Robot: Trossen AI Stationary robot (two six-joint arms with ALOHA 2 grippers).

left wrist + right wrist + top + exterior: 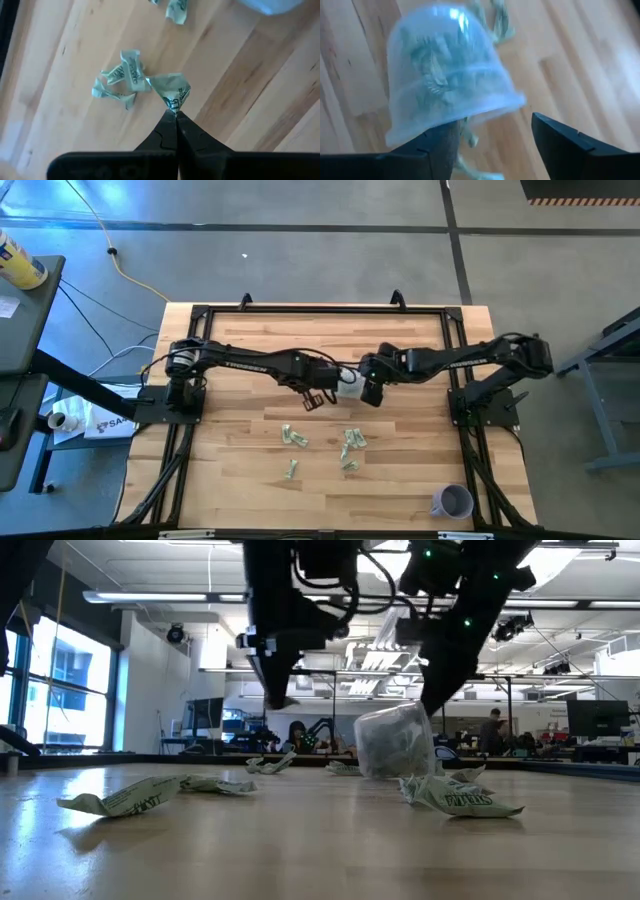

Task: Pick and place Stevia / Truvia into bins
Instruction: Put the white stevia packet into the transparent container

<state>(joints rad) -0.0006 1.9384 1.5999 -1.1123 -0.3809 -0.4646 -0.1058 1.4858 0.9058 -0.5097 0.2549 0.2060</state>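
Green and white Stevia packets lie crumpled on the wood table in loose groups (293, 437) (352, 442). Above them my left gripper (175, 114) is shut on one packet (172, 90), left of the table's middle (312, 398). The clear cup bin (445, 75), with several packets inside, stands tilted beside it at mid-table (348, 383). My right gripper (492, 122) is open at the cup's mouth. One of its fingers reaches in under the rim and the other stands outside, apart from the wall. My left gripper pinches one corner of the packet (173, 109) between its two fingertips, coming from above and slanting down. The packet stands out beyond the tips, lifted clear of the table. My right gripper has one finger (442, 142) inside the cup's whitish rim (420, 134), meeting it from above at a slant. The other finger (560, 142) touches nothing. The cup leans toward that gripper (395, 740); whether its base is on the table does not show.
An opaque lavender cup (452, 501) lies near the front right corner. A single packet (291, 470) rests nearer the front edge. The black frame rails (190, 430) run along both sides of the table. Bare wood lies at the front left.
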